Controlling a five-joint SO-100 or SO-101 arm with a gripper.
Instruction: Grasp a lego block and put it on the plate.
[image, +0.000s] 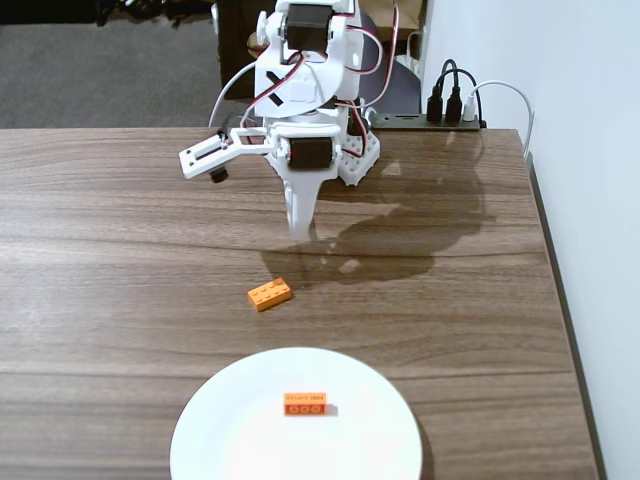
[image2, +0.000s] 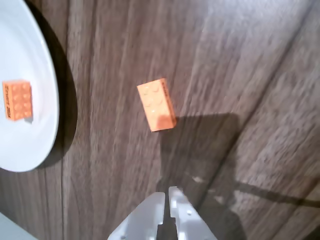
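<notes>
A small light-orange lego block (image: 270, 294) lies studs-up on the wooden table, also seen in the wrist view (image2: 156, 105). The white plate (image: 230, 430) sits at the front edge of the table; in the wrist view its rim (image2: 47, 90) fills the left side. On the plate rests another orange brick (image: 305, 403) showing round hollows, also in the wrist view (image2: 17, 99). My white gripper (image: 299, 228) hangs above the table behind the lego block, apart from it. In the wrist view the gripper (image2: 167, 192) is shut, its fingers together with nothing between them.
The arm's base (image: 345, 150) stands at the back of the table. A power strip with plugs (image: 440, 112) lies at the back right. The table's right edge (image: 555, 290) runs along a white wall. The gripper's shadow (image: 390, 250) falls to the right.
</notes>
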